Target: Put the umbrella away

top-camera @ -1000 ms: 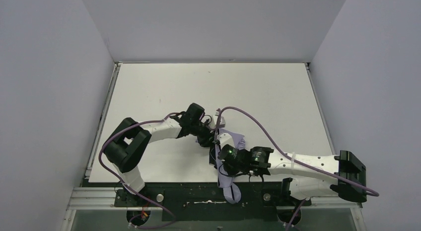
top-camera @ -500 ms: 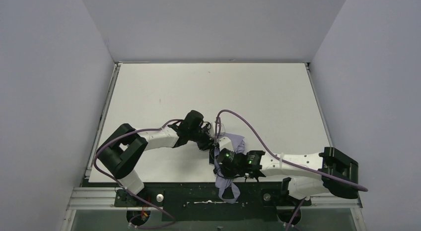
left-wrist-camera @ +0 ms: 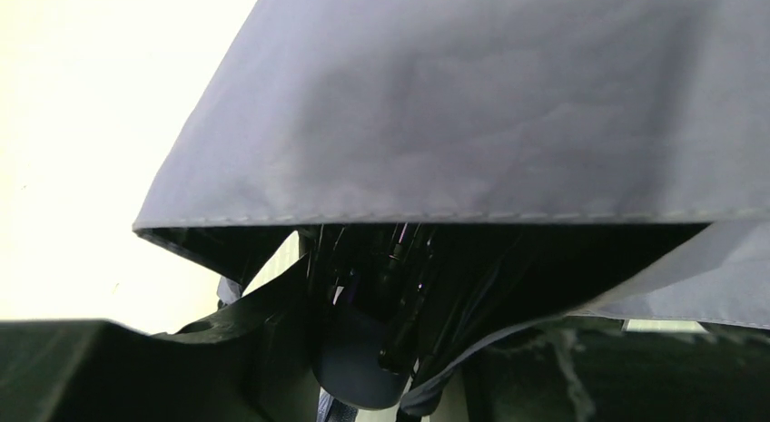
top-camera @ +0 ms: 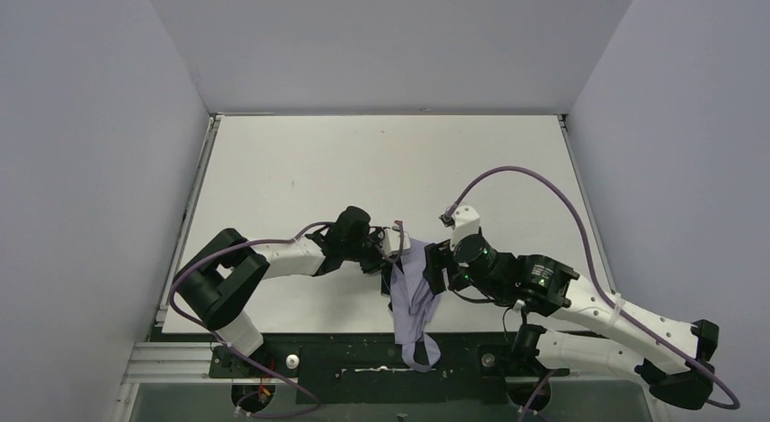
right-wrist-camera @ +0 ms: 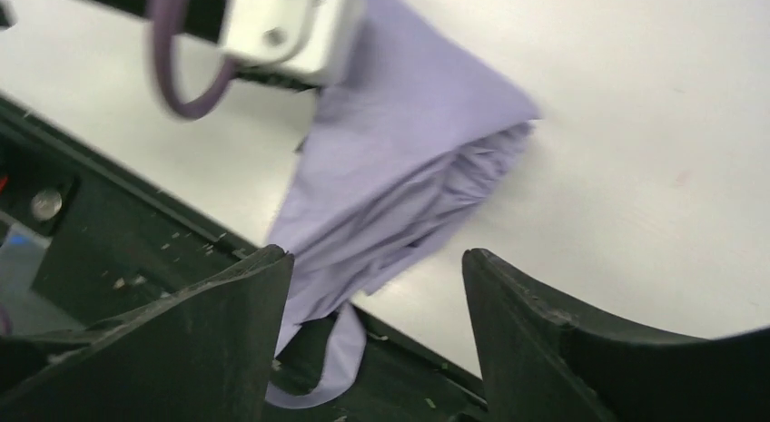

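The umbrella (top-camera: 413,290) is a folded bundle of pale lavender fabric lying near the table's front edge, its strap loop (top-camera: 419,351) hanging over the edge. My left gripper (top-camera: 389,254) is shut on its upper end. In the left wrist view the umbrella's fabric (left-wrist-camera: 472,104) fills the top, and black ribs (left-wrist-camera: 399,295) sit between my left gripper's (left-wrist-camera: 390,349) dark fingers. My right gripper (top-camera: 434,269) stands just right of the bundle. In the right wrist view it (right-wrist-camera: 374,259) is open and holds nothing, with the umbrella (right-wrist-camera: 399,186) ahead of it.
The white table (top-camera: 300,168) ends at a black rail (top-camera: 363,354) along its near edge. Grey walls close in the left, right and back. The right arm's purple cable (top-camera: 545,181) arcs over the table. The left wrist's white camera housing (right-wrist-camera: 286,23) lies beside the fabric.
My right gripper has opened, let go of the umbrella and pulled back to the right. The fabric still reaches about as far as before. The left gripper keeps its hold, barely moved.
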`<state>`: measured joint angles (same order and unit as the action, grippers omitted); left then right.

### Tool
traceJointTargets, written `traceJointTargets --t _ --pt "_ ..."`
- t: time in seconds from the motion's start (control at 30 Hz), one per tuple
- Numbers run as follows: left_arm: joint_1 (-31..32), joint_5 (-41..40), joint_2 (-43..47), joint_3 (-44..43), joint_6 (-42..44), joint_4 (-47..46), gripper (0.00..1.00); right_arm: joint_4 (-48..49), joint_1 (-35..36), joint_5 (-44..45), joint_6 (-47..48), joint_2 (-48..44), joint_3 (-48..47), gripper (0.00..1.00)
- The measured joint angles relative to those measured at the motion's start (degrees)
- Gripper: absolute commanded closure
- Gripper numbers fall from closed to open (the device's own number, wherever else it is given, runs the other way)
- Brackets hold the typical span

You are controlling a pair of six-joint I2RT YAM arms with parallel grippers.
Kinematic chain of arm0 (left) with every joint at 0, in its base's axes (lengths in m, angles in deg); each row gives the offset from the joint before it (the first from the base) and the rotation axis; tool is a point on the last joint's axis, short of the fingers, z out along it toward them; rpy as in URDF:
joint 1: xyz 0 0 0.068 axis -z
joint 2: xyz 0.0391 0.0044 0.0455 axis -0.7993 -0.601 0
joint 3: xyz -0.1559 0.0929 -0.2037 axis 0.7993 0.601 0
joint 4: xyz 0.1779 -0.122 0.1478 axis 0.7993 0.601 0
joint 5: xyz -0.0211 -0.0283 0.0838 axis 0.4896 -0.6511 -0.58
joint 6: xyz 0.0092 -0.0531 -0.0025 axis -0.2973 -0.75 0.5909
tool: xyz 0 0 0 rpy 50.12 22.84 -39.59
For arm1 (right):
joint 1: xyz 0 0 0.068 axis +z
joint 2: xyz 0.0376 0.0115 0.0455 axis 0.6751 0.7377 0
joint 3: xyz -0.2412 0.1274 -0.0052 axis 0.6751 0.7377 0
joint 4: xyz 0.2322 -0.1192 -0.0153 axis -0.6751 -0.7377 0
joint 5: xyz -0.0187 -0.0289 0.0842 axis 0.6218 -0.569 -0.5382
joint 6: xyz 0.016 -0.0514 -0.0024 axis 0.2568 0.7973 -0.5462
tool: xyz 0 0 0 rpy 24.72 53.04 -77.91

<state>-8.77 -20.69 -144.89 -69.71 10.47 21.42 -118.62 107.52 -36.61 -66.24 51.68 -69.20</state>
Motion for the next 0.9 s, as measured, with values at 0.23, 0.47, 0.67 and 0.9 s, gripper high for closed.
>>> traceJointTargets --t 0.23,0.47,0.67,0.9 --pt "0.15 -0.15 0.15 1.14 1.53 -1.99 1.0 -3.3 -15.15 -0.42 7.32 2.93 -2.95 0.15" --pt "0.57 -0.92 0.66 2.49 3.52 -3.8 1.0 4.83 -37.07 -22.14 19.37 14.78 -3.1 0.0" --pt "1.05 -1.75 1.07 3.45 5.05 -5.07 1.0 8.02 -41.86 -40.59 27.39 25.44 -3.78 0.0" --pt "1.07 -1.77 1.07 3.93 6.49 -5.97 1.0 9.42 -41.77 -50.03 32.92 31.56 -4.33 0.0"
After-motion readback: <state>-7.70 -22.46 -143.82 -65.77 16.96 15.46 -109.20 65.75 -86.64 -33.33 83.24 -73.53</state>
